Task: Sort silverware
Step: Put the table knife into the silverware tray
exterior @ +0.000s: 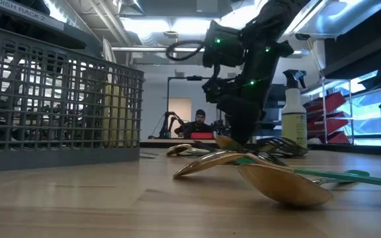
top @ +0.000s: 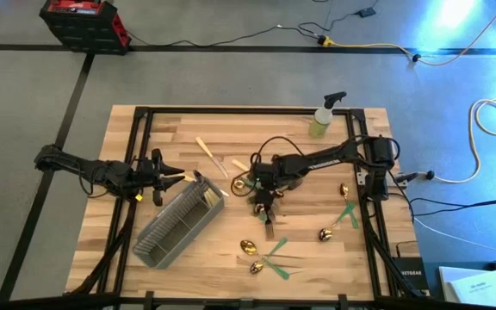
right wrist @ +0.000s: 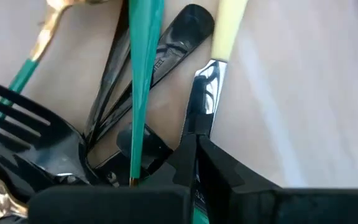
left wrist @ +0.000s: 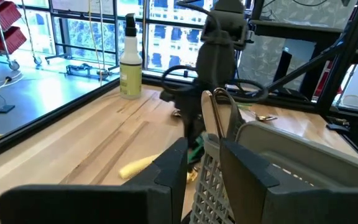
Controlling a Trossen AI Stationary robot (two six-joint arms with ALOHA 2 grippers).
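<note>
Found most of the silverware [top: 269, 229] heaped just off the middle of the wooden table [top: 188, 129], with dark forks [right wrist: 23, 118], a green handle [right wrist: 143, 74] and a cream handle [right wrist: 229, 25] crossing one another. Saw the right gripper [top: 263, 205] down in that heap, fingers pressed together, tips among the handles. Counted two gold spoons [top: 248, 248] with green handles toward 6 o'clock, two more spoons [top: 325, 232] toward 4 o'clock, and loose cream pieces [top: 207, 148] toward 11 o'clock. Noted the grey mesh caddy [top: 175, 228] lying aslant at 8 o'clock, a cream handle inside it. Placed the left gripper [top: 182, 176] at 9 o'clock, over the caddy's upper end, a cream-handled piece [left wrist: 215, 115] showing between its fingers; could not tell whether clamped on it. Spotted a yellow-green spray bottle [top: 321, 120] upright at 1 o'clock by the table's far edge. Beyond the table, made out grey floor [top: 231, 77] marked with black tape, a red and black case [top: 80, 21] at 10 o'clock, a yellow cable [top: 368, 47] at 1 o'clock, large windows [left wrist: 73, 31], and a person [exterior: 199, 122] seated far back.
</note>
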